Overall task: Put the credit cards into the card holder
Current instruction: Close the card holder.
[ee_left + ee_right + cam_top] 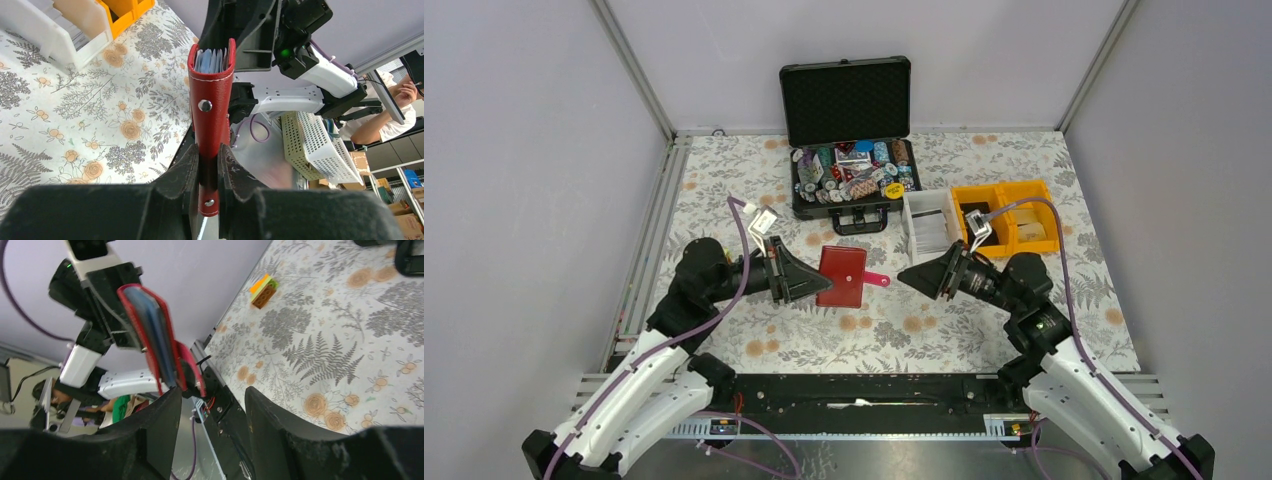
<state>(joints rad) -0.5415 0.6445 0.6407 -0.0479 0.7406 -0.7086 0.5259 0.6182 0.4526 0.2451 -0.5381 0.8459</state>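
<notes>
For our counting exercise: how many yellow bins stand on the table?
2. One yellow bin sits beside the white tray; the second yellow bin adjoins it on the side away from the tray. No others show, and none seems hidden.

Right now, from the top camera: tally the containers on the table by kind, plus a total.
Red card holder: 0
Black hard case: 1
White bin: 1
Yellow bins: 2
Total: 4
</notes>
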